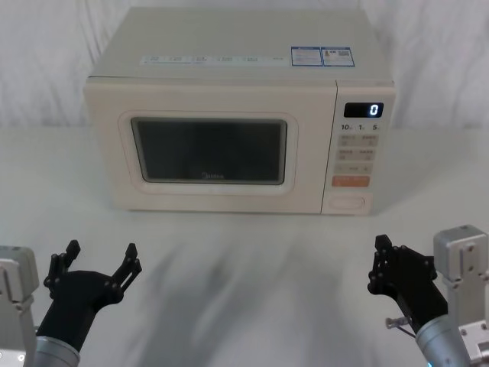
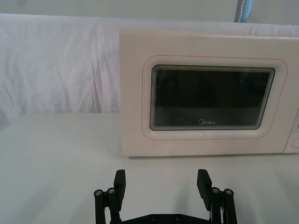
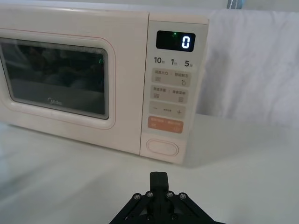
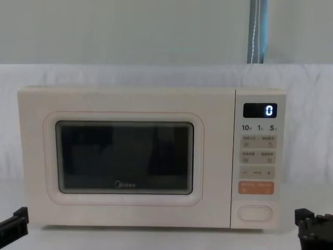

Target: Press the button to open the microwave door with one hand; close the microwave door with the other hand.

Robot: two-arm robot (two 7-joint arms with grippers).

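We see the cream panel microwave door [image 1: 210, 149] shut; our fingers-together right hand [image 1: 380, 264] must reach the wide cream oval-cornered button [image 1: 347, 202], while our spread-fingered left hand [image 1: 102, 258] waits low.

Small grey key labels on the microwave [image 3: 103, 79] panel: too small to read. Interior behind the microwave door [image 1: 212, 150] window: dark (just reflections). Left wrist view cuts the microwave's key-panel side at the frame edge. Chest view clips the left gripper [image 4: 13, 223] below the microwave.
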